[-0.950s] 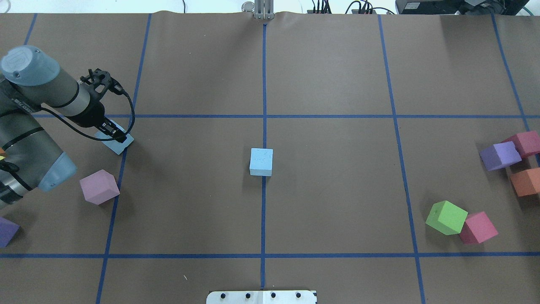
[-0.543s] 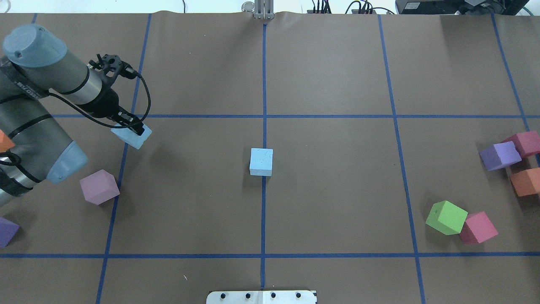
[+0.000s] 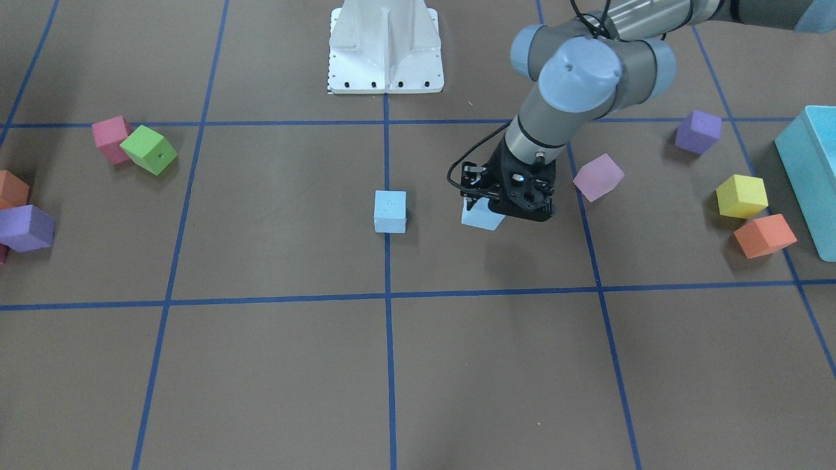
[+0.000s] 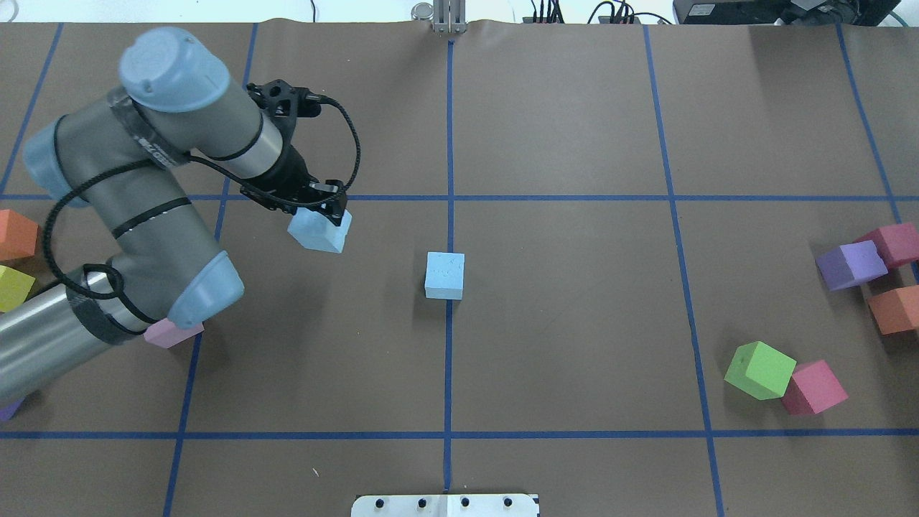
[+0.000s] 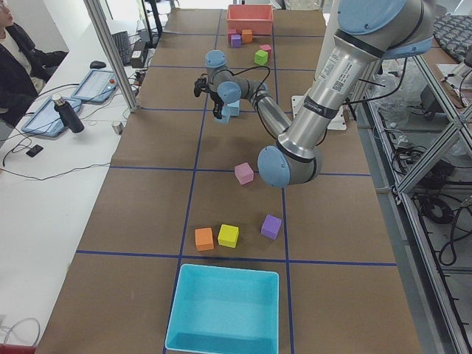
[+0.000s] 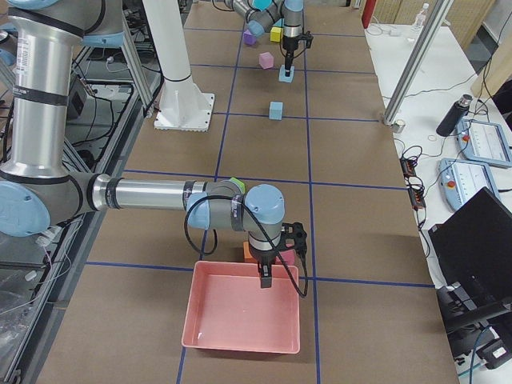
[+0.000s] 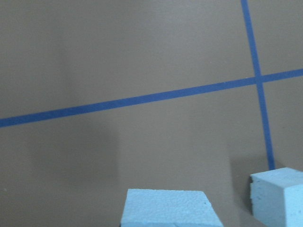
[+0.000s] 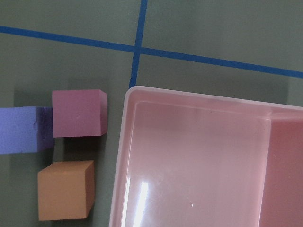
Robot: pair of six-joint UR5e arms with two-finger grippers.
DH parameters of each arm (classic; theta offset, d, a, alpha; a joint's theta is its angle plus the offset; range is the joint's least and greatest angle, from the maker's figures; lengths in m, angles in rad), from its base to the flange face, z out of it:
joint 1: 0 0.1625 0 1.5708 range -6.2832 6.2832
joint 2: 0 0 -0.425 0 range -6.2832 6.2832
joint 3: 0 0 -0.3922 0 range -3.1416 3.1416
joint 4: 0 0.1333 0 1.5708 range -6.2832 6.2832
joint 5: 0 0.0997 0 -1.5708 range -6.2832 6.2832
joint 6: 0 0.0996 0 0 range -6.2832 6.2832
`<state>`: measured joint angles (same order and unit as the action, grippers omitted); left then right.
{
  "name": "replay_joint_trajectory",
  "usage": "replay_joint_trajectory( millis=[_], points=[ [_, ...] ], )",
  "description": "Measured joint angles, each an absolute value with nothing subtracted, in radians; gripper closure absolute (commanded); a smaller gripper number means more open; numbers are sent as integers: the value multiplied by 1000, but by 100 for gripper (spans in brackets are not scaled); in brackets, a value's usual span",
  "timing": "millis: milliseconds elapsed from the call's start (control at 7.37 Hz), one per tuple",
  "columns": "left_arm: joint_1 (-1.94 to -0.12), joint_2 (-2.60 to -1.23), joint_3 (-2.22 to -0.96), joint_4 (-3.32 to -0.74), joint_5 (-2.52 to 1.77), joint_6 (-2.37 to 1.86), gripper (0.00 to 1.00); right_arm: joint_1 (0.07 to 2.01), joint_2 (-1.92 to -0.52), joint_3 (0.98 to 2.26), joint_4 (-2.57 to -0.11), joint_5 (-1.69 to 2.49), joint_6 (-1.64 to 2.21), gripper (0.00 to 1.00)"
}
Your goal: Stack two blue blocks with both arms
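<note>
My left gripper is shut on a pale blue block and holds it just above the table, left of the table's middle. The second blue block sits on the centre line, apart from the held one. In the front view the held block is to the right of the resting block. The left wrist view shows the held block at the bottom and the other block at the lower right. My right gripper hangs over a pink tray; I cannot tell whether it is open or shut.
A pink cube lies near the left arm. Yellow, orange and purple cubes and a turquoise bin lie beyond it. Green, red, purple and orange cubes lie on the robot's right side.
My left gripper has lifted the blue block off the table and carried it to the right, toward the centre block. The centre block has not moved.
</note>
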<state>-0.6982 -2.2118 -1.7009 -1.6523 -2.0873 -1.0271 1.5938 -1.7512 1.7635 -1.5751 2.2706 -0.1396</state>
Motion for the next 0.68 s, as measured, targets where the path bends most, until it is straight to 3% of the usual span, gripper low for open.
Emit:
replay_joint_trajectory(
  millis=[407, 679],
  points=[
    [-575, -2379, -1681, -1475, -1943, -1189, 72, 1594, -1760, 1764, -1573, 2276, -138, 0],
    [-505, -2468, -1591, -1454, -1868, -1219, 72, 1594, -1763, 1764, -1571, 2275, -138, 0]
  ],
)
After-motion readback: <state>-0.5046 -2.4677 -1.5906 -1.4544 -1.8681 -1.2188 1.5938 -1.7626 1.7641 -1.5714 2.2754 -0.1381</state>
